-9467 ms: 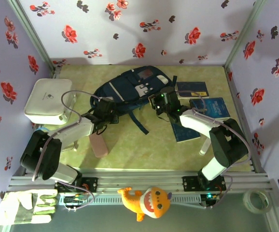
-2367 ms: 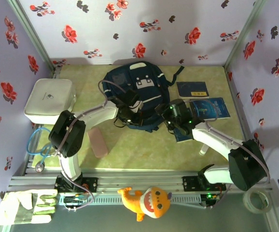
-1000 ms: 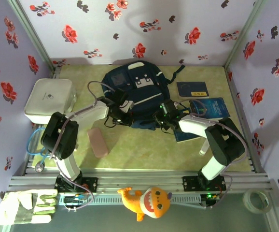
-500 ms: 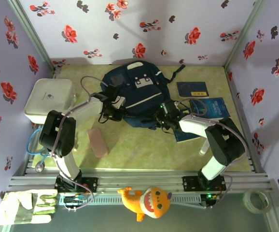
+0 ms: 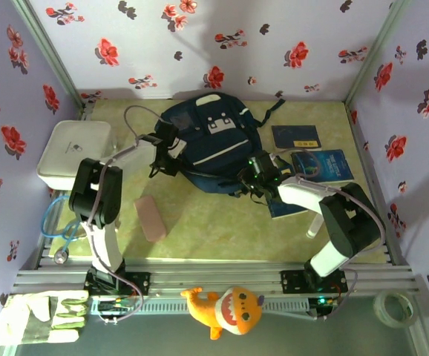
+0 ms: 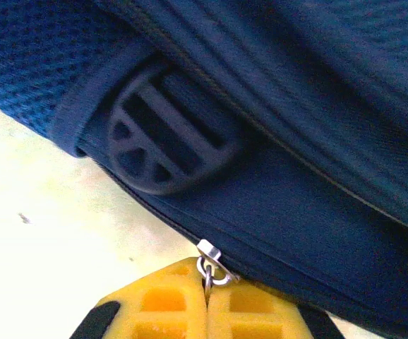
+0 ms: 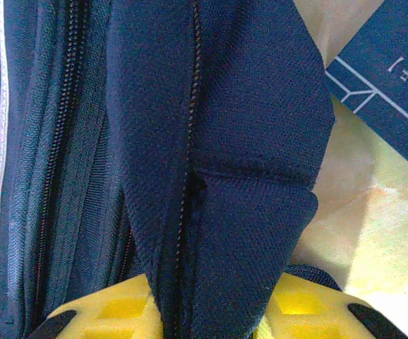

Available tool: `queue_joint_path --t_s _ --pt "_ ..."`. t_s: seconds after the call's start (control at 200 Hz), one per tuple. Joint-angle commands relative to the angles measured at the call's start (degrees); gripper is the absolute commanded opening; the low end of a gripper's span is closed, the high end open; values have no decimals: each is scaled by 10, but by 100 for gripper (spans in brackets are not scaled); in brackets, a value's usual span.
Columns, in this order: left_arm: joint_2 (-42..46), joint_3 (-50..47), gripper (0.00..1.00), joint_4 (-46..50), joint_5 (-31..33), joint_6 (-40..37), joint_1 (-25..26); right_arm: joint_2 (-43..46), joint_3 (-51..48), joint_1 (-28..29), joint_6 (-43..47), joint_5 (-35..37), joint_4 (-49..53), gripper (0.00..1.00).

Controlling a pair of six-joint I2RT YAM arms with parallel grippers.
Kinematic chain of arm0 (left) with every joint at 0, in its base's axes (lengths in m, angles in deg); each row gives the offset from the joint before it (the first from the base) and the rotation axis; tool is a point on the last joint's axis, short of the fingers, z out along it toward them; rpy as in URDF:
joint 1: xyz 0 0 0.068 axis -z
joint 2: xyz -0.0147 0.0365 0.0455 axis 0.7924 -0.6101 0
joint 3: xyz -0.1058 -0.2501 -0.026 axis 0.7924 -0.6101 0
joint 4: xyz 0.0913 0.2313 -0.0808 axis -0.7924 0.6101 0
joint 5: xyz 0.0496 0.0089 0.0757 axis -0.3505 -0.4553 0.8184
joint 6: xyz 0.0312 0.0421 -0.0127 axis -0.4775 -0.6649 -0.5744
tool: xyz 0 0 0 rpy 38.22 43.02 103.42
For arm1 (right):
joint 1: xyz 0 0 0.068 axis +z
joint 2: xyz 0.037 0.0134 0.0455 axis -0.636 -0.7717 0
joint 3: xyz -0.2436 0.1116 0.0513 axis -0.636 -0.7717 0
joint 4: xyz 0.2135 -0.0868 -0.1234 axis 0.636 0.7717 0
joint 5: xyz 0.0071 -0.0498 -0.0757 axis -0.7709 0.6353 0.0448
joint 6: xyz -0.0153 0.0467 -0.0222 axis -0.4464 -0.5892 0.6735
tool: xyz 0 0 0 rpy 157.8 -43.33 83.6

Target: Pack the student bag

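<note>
**Before the near edge, off the desk:** orange plush toy, centre; work glove, left; tape roll, right.

**Desk, near half:** pale green surface. A blue stethoscope lies by the near-left corner. A pink flat case lies left of centre, apart from everything else. A small white object sits right of centre, too small to identify. A blue book is partly under the right arm.

**Right hand:** at the bag's near-right edge. In the right wrist view its yellow fingers stand narrowly apart, clamped on a fold of navy bag fabric with a zip line running down it. A book corner shows just beyond the fold.

**Left hand:** at the bag's left edge. In the left wrist view its fingers are pressed together, pinching the small metal zipper pull. A round dark buckle sits on the bag just above.

**Student bag:** navy with white trim, lying flat at the desk's centre and reaching almost to the far edge, between the two hands.

**Left edge:** white rounded box, well apart from the bag.

**Right side, far half:** a second book and a dark book, side by side, near the bag's right edge.
</note>
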Motion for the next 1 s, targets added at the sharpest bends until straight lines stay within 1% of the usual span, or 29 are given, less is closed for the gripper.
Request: queue_joint_path --t_s 0.0,0.185,0.28,0.375,0.4,0.425,0.45,0.47,0.54,0.58,0.625,0.69,0.755,0.825,0.905,0.995 --pt "-16 30 0 -24 73 -21 -25 19 -3 -12 25 39 25 28" --pt "-18 42 0 -38 77 4 -40 4 3 -7 33 -1 -11 29" --pt "-6 37 0 -42 77 13 -43 -12 16 6 31 -27 -33 29" --pt "12 26 5 -47 78 33 -51 -32 34 24 20 -34 -47 31" --pt "17 22 8 -47 83 45 -55 -37 40 29 17 -34 -50 31" --pt "23 18 13 -47 102 58 -59 -45 47 33 12 -34 -53 31" --pt "30 13 18 -45 123 89 -63 -51 55 37 8 -35 -56 32" --pt "37 8 21 -44 133 100 -67 -57 62 40 5 -36 -60 33" --pt "66 -19 26 -45 134 132 -78 -83 89 52 -2 -40 -66 33" --pt "89 -37 31 -48 133 144 -79 -99 110 60 -2 -42 -66 34" --pt "115 -56 38 -46 125 159 -78 -116 133 68 0 -44 -63 36" --pt "154 -76 54 -35 122 190 -78 -136 162 77 0 -50 -59 40" --pt "191 -95 63 -20 118 219 -78 -147 182 81 2 -55 -52 47" --pt "232 -110 71 -6 107 245 -78 -142 189 82 9 -55 -39 56" --pt "276 -122 76 9 84 262 -78 -113 185 79 32 -38 -8 67" --pt "321 -128 81 23 64 271 -78 -63 170 75 72 -12 32 77"
